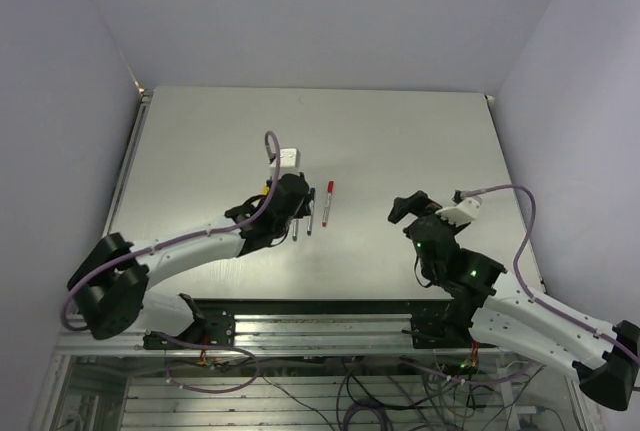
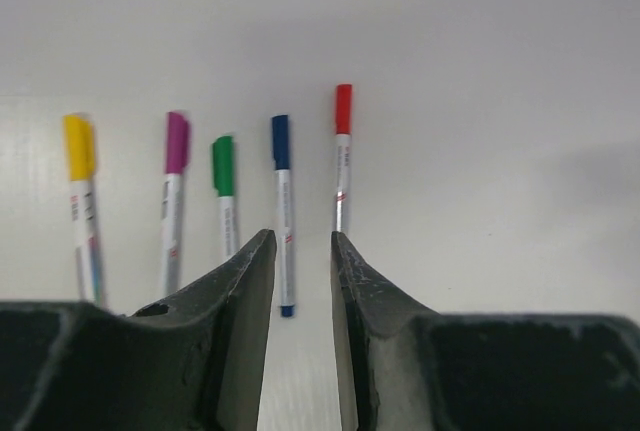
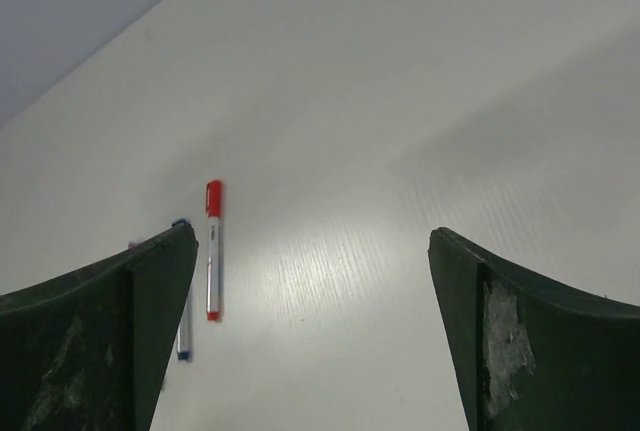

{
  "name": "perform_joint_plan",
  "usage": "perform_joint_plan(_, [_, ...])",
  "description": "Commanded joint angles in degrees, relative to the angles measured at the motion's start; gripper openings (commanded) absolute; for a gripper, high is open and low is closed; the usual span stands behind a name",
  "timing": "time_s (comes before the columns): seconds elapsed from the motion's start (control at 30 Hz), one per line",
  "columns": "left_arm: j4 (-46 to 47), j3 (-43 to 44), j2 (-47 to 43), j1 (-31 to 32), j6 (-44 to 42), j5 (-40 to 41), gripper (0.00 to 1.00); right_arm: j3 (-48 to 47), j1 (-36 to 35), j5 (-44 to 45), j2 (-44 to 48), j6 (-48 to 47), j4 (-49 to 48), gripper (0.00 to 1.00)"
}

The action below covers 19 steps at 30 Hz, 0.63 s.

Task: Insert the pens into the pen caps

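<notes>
Several pens lie side by side on the white table, each with its cap on. In the left wrist view they are the yellow pen (image 2: 82, 213), purple pen (image 2: 172, 201), green pen (image 2: 225, 201), blue pen (image 2: 284, 221) and red pen (image 2: 342, 166). The red cap (image 2: 343, 109) and blue cap (image 2: 280, 141) point away from me. My left gripper (image 2: 302, 241) hovers over the near ends of the blue and red pens, its jaws a narrow gap apart with nothing between them. My right gripper (image 3: 313, 236) stands wide open and empty, to the right of the red pen (image 3: 212, 251).
A small white block (image 1: 289, 157) is fixed on top of the left gripper (image 1: 293, 203). The right gripper (image 1: 412, 207) is above bare table (image 1: 400, 141). The metal rail of the arm bases (image 1: 320, 316) runs along the near edge.
</notes>
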<state>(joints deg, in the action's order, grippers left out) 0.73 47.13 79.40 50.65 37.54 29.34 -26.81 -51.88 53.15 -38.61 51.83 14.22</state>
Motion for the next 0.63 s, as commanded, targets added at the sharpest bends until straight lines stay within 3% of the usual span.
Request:
perform_joint_plan(0.0, [-3.33, -2.64, -7.43, -0.35, 0.34, 6.17, 0.39, -5.12, -0.18, 10.99, -1.10, 23.33, 21.01, 1.00])
perform_joint_plan(0.23, [-9.19, -4.72, -15.20, -0.32, 0.97, 11.01, 0.40, -11.80, -0.17, 13.47, -10.08, 41.26, 43.43, 1.00])
perform_joint_plan(0.6, [-16.98, -7.68, -23.29, -0.32, 3.21, 15.88, 0.41, -12.53, -0.22, 13.79, -12.19, 41.63, 45.00, 1.00])
